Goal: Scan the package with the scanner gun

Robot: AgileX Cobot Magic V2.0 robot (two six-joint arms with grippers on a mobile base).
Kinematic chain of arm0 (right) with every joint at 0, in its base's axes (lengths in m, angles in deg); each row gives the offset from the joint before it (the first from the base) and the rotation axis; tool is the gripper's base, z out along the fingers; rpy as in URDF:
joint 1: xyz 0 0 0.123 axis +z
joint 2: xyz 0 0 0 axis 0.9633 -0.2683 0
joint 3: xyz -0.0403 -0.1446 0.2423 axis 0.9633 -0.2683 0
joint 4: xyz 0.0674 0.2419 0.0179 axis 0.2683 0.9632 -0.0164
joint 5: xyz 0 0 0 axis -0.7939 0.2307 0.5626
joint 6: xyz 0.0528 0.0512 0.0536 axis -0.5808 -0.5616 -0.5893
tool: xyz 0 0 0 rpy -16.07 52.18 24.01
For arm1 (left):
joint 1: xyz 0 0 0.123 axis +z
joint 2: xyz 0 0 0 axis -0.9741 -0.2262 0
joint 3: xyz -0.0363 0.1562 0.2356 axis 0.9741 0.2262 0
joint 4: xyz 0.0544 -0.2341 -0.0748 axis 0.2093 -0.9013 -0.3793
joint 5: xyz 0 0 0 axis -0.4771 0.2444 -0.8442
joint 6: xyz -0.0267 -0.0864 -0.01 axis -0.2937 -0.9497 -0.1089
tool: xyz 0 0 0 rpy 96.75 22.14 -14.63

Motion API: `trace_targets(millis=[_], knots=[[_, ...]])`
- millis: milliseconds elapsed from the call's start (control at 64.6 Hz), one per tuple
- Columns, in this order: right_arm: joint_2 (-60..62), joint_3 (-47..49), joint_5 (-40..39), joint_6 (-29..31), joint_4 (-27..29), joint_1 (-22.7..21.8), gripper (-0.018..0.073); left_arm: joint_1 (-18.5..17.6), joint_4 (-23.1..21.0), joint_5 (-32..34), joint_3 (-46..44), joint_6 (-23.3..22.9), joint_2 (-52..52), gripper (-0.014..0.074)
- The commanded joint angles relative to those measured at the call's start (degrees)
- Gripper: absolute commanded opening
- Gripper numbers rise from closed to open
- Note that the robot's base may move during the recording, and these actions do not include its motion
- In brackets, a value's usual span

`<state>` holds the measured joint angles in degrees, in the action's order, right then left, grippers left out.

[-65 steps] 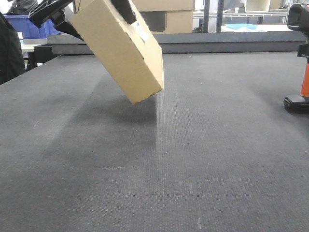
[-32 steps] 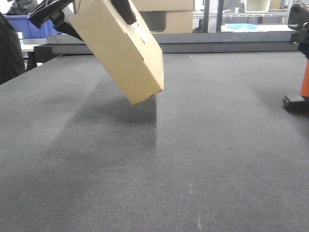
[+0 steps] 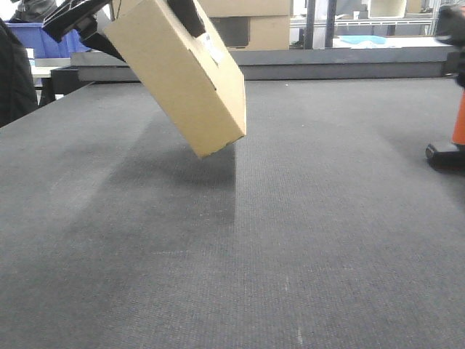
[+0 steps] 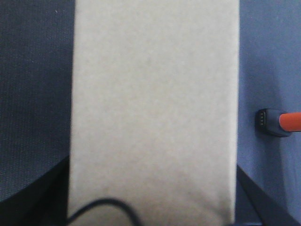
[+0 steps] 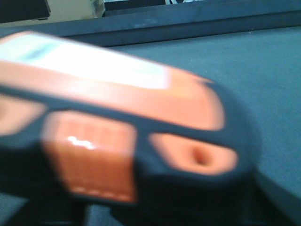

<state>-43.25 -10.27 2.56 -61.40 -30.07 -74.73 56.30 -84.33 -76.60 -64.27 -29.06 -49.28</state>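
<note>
From the front, the package [image 3: 185,76], plain tan with a small white label, hangs tilted above the bench [image 3: 305,247], pinched at its top end by the left fingers [image 3: 190,18]; the scanner gun [image 3: 459,123] stands far right. The left wrist shows bare tan cardboard filling the middle of the frame. The right wrist shows the scanner gun as a close orange-and-black blur; how the right fingers [image 5: 277,205] stand cannot be told.

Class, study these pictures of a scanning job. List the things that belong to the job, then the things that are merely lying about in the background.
Belong to the job:
package, held tilted above the table
scanner gun, standing on its foot at the right edge

Just lying about:
blue bin, far left at the back
cardboard boxes, stacked behind the table
</note>
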Motion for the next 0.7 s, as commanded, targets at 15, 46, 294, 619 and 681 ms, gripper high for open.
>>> trace_targets(millis=[15, 46, 294, 619, 681], knots=[[0.0, 0.4, 0.0, 0.1, 0.5, -0.1, 0.0055, -0.4, -0.3, 0.6, -0.2, -0.2, 0.1, -0.0111], [0.0, 0.4, 0.0, 0.1, 0.5, -0.1, -0.0023, -0.4, -0.3, 0.6, -0.2, -0.2, 0.1, -0.0111], [0.8, 0.5, -3.0, 0.7, -5.0, -0.1, -0.0162, -0.4, -0.3, -0.2, -0.2, -0.2, 0.1, -0.0111], [6.0, 6.5, 8.2, 19.9, -10.3, -0.1, -0.0162, -0.4, -0.4, -4.0, -0.2, -0.2, 0.1, -0.0111], [6.3, 7.4, 9.1, 21.1, -10.3, -0.1, -0.0162, -0.4, -0.4, -4.1, -0.2, -0.2, 0.1, -0.0111]])
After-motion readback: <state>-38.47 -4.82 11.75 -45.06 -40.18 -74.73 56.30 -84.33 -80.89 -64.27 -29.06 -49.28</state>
